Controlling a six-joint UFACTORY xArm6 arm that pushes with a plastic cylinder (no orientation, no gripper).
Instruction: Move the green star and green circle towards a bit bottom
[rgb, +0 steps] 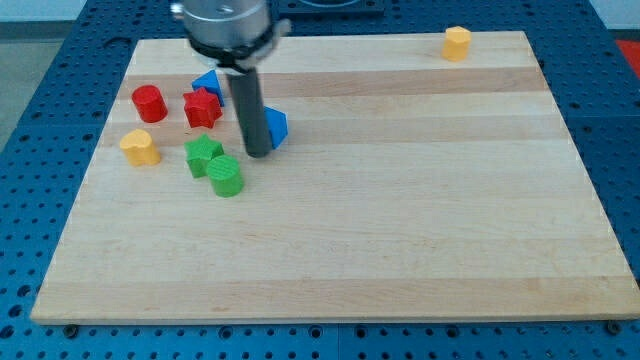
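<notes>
The rod hides part of a blue block (275, 127), so its shape cannot be told; a second blue block (207, 82) peeks out behind the red star; the arm's grey mount is cut off at the view's top. The arm ends in a plain upright dark rod with no fingers, and my tip (257, 153) rests on the pale wooden board (400, 220), just right of the green star (203, 155) and above the green circle (227, 176). These two touch, toward the board's left edge. Nearby sit a red cylinder (149, 103), red star (202, 108) and yellow heart-like block (140, 146); another yellow block (457, 43) sits near the top right corner.
</notes>
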